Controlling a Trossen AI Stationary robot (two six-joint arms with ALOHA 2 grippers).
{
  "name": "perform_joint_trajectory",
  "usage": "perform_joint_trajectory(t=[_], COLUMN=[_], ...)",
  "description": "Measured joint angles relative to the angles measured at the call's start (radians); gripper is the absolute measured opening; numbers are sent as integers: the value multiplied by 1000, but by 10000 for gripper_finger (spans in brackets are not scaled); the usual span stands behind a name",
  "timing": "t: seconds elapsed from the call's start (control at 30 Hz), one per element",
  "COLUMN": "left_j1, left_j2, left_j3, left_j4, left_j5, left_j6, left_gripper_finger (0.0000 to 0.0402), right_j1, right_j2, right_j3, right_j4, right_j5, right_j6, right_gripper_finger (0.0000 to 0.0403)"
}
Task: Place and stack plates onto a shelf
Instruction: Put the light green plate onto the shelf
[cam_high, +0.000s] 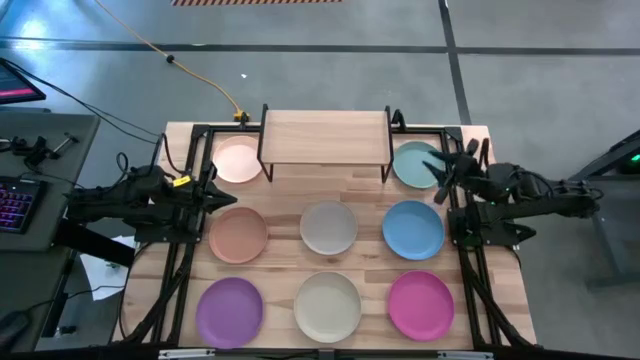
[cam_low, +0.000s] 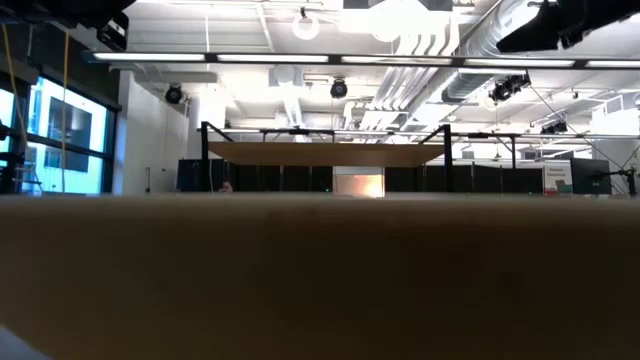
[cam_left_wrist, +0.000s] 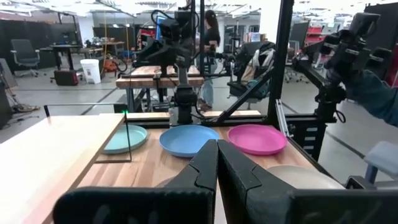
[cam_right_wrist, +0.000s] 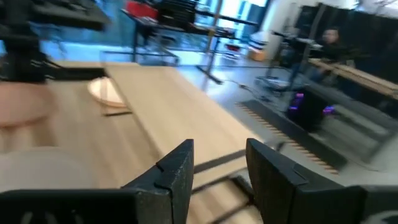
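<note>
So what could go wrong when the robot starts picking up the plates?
The right gripper is open over the teal plate, which sits close beside the shelf's leg, so lifting it might bump the leg. The plates look shallow and flat, so the fingers could slip off a rim. The left gripper waits shut near the peach plate.

A workshop with a grey concrete floor crossed by dark seams and a yellow cable. White ceiling ducts and strip lights run overhead. A window glows blue. A backlit keyboard lies on a side desk.
</note>
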Motion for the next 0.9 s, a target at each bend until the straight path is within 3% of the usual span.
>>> perform_joint_trajectory(t=[0.3,0.57,0.8,0.9], left_j1=[0,0,0,0], left_j2=[0,0,0,0], left_j3=[0,0,0,0], left_j4=[-1,-13,-14,-14], left_j5=[-1,-1,-2,-2], left_j6=[-23,-23,-23,-23], left_gripper_finger=[1,1,1,1], right_j1=[-201,-416,-567,-615], right_j2=[220,426,482,482], right_j3=[202,368,322,255], right_j4=[-216,-505,-602,-587], right_j5=[-36,-260,-471,-510], right_j6=[-27,-1,-1,-23], right_gripper_finger=[132,132,132,132])
